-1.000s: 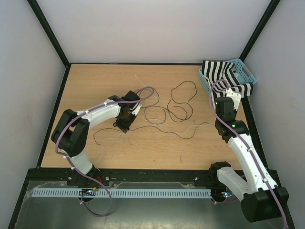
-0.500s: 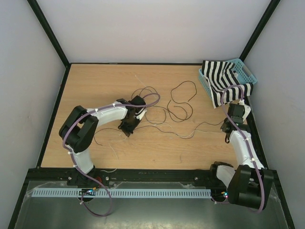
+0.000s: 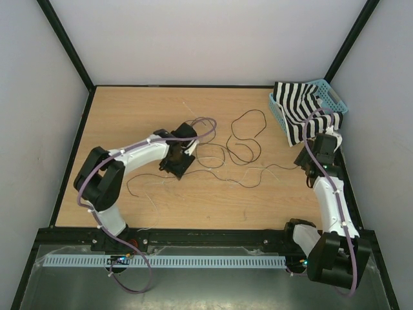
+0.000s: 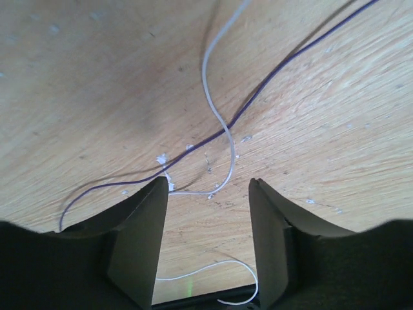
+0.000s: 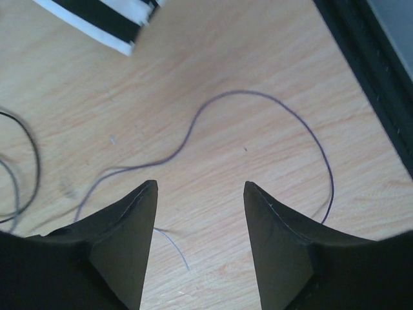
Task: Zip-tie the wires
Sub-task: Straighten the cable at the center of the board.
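The wires (image 3: 227, 154) lie spread in loose loops over the middle of the wooden table, mostly black with a few pale strands. My left gripper (image 3: 181, 168) hovers over their left end. In the left wrist view it (image 4: 208, 185) is open, with a dark strand (image 4: 277, 68) and a pale strand (image 4: 219, 123) crossing on the wood just ahead and another pale strand (image 4: 206, 268) lying loose between the fingers. My right gripper (image 3: 302, 159) sits at the right end. It (image 5: 200, 185) is open over bare wood, with a dark strand (image 5: 258, 94) arcing ahead and a short pale end (image 5: 175, 244) below.
A blue basket (image 3: 337, 101) with a black-and-white striped cloth (image 3: 302, 111) stands at the back right corner. The cloth's edge (image 5: 103, 19) shows just beyond the right gripper. The table's black right edge (image 5: 368, 58) runs close by.
Both grippers were shut and now stand open. The right gripper has turned a little and lowered. The left gripper has shifted slightly over the wires.
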### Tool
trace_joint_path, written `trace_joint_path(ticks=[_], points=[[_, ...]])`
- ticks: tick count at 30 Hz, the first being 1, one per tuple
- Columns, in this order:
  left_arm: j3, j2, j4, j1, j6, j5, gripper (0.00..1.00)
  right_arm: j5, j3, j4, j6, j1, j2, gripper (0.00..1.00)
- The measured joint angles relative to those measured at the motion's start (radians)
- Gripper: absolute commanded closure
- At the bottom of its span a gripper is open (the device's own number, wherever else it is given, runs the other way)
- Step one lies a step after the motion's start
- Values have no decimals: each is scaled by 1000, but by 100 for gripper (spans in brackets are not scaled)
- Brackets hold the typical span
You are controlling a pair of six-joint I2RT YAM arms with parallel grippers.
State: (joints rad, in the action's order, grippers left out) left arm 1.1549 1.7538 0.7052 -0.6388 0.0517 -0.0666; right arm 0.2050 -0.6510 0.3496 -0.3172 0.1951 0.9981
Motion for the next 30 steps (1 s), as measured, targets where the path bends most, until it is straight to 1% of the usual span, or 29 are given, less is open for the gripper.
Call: trace_joint_path(ticks=[5, 8, 13, 16, 18, 23, 26, 30], points=[[76, -76, 2, 38, -7, 5, 15, -55, -85, 9, 11, 0, -42, 21], [120, -129, 2, 74, -8, 9, 2, -114, -128, 9, 8, 0, -56, 19], [170, -251, 2, 142, -6, 16, 1, -227, -150, -18, -23, -36, -48, 19], [186, -350, -8, 200, -3, 45, 1, -258, -156, -60, -46, -129, -16, 18], [190, -418, -25, 253, 2, 92, 1, -269, -176, -96, -58, -204, 34, 18], [192, -553, -60, 386, 31, 242, 1, -265, -304, -178, -72, -371, 260, 19], [190, -608, -66, 403, 30, 310, 1, -254, -405, -222, -73, -459, 418, 20], [156, -679, -72, 404, 23, 365, 1, -238, -563, -248, -71, -545, 626, 25]])
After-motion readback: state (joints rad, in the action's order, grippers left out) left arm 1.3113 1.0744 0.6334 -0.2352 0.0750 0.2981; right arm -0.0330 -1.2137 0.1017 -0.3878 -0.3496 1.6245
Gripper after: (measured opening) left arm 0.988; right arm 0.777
